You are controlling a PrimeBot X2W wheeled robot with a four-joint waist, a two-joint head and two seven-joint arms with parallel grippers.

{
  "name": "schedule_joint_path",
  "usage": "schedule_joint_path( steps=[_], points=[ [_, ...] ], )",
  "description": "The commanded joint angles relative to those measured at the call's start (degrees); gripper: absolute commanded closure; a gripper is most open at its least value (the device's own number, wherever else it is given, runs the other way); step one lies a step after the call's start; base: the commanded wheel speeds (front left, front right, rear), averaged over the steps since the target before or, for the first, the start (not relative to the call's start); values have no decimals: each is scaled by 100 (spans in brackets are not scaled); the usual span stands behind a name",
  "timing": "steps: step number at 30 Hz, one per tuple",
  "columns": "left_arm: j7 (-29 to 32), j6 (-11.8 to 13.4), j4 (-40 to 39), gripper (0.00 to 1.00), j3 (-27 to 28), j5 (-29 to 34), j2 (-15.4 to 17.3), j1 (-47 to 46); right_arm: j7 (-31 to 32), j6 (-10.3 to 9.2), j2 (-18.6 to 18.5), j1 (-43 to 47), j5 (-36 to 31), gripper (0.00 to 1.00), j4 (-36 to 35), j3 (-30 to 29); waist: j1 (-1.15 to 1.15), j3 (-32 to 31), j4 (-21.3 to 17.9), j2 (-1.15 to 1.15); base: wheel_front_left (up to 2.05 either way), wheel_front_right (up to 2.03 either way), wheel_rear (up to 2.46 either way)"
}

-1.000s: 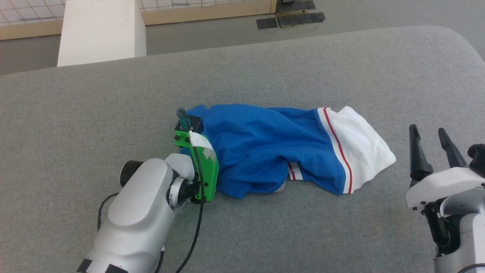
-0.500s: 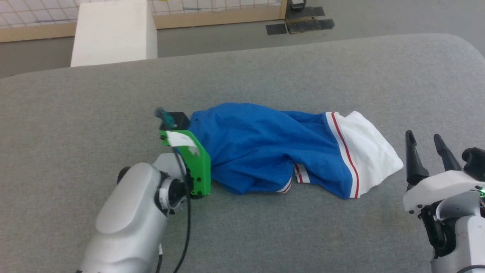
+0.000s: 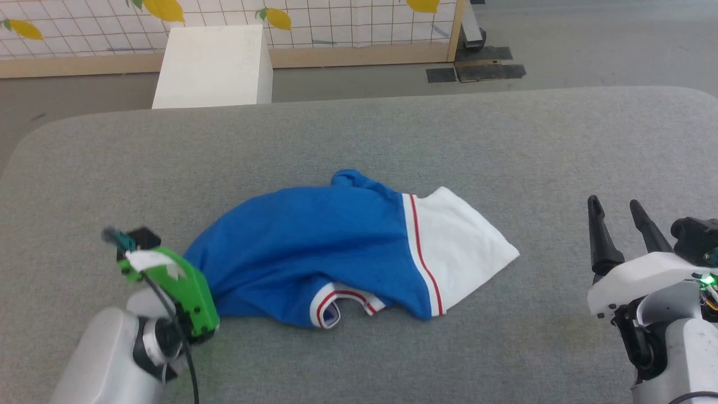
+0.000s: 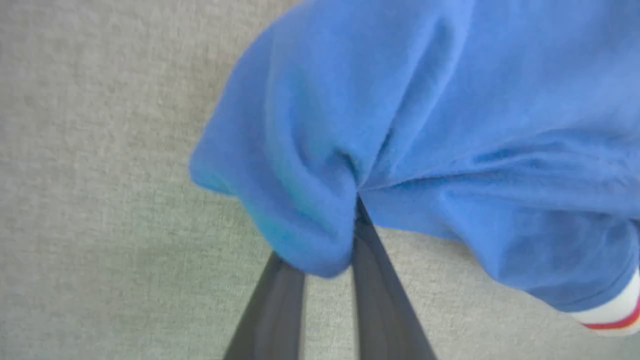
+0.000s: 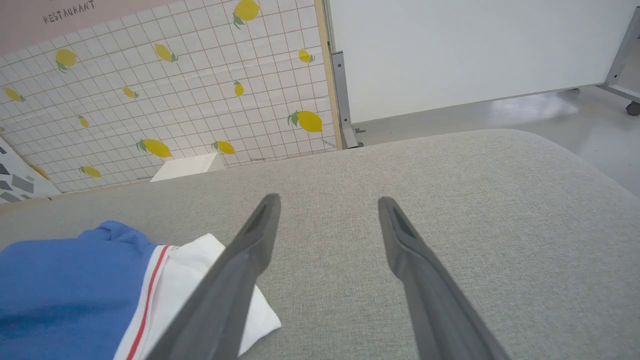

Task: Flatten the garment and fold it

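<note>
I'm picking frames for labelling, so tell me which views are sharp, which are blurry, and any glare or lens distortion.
Head view: evenly lit, mostly sharp. Left wrist view: soft throughout, the garment and the left gripper blurred close to the lens. Right wrist view: sharp; the tiled wall shows slightly bowed lines from the wide lens; a bright reflection glares on the floor.

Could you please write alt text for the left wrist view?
The left gripper pinches a bunched edge of the blue garment against a grey fabric surface. Red-and-white trim shows at the lower right.
</note>
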Motion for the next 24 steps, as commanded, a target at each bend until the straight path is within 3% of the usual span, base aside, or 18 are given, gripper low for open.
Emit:
schedule_joint_path(
  steps=[1,3,4,5,14,24],
  points=[
    [53,62,-44,100,61,-122,29,182,22,-9,1,-13,-3,0,-16,11,0,32,12,0,0,0,0],
    [57,104,-73,100,104,-175,31,352,28,-9,1,-17,5,0,-18,26,0,52,13,0,0,0,0],
    [44,120,-96,58,144,-226,5,410,28,-9,1,-20,9,0,-20,31,0,62,13,0,0,0,0],
    [-98,166,-213,0,309,-355,-51,514,33,-9,1,-30,13,0,-15,41,0,71,19,0,0,0,0],
    [-1079,-101,-1121,0,914,-603,-93,409,29,-9,1,24,-1,0,34,3,0,-107,78,0,0,0,0],
    [-3428,-839,-1838,0,1354,-107,-93,867,36,-9,1,90,56,0,123,112,0,-301,117,0,0,0,0]
  ],
)
